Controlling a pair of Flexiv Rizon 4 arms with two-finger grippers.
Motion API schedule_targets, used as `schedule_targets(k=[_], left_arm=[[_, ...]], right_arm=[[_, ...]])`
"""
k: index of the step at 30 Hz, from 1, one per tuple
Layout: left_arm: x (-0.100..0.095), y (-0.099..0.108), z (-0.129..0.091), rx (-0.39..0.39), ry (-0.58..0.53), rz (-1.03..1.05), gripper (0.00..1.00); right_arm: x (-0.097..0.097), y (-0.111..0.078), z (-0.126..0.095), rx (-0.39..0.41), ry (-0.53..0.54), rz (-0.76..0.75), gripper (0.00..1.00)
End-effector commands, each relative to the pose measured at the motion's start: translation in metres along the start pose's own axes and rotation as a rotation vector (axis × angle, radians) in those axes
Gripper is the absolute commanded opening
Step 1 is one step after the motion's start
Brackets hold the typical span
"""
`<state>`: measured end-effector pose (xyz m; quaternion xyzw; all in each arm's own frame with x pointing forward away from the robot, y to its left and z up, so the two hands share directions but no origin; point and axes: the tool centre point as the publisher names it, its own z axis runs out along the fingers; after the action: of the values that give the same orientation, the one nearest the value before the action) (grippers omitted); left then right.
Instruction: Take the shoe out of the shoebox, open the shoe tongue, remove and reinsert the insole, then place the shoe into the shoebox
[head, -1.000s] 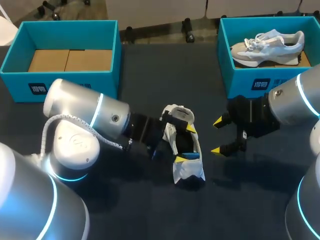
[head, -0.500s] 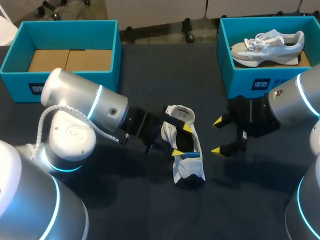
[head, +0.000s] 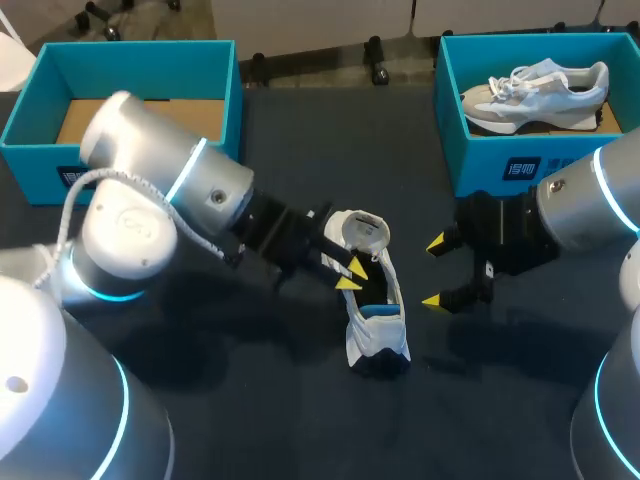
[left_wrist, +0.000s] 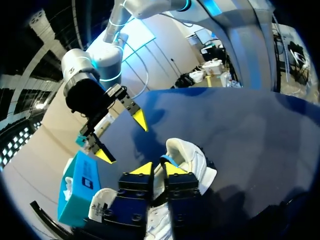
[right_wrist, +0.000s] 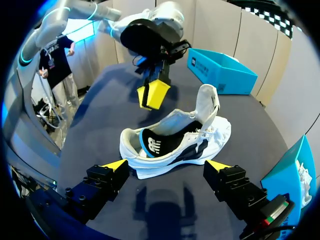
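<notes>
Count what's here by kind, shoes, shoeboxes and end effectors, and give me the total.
Shoes: 2 (loose shoe, boxed shoe)
Shoeboxes: 2 (left shoebox, right shoebox)
End effectors: 2 (left end effector, right end effector)
Total: 6

dark table (head: 330, 150) carries shoe (head: 372, 300), left shoebox (head: 28, 165), right shoebox (head: 480, 165).
</notes>
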<state>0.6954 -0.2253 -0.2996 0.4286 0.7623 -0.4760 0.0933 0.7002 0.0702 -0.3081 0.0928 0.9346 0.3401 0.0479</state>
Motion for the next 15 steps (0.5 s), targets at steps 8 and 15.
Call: schedule_targets(k=[8, 15], left_arm=[[-0.013, -0.013, -0.013, 0.060, 0.293, 0.138, 0.00], [-0.011, -0.016, -0.017, 0.055, 0.432, 0.220, 0.00]], right_arm=[[0.000, 0.000, 0.000, 0.000, -0.001, 0.000, 1.00], [0.000, 0.000, 0.000, 0.000, -0.001, 0.000, 1.00]])
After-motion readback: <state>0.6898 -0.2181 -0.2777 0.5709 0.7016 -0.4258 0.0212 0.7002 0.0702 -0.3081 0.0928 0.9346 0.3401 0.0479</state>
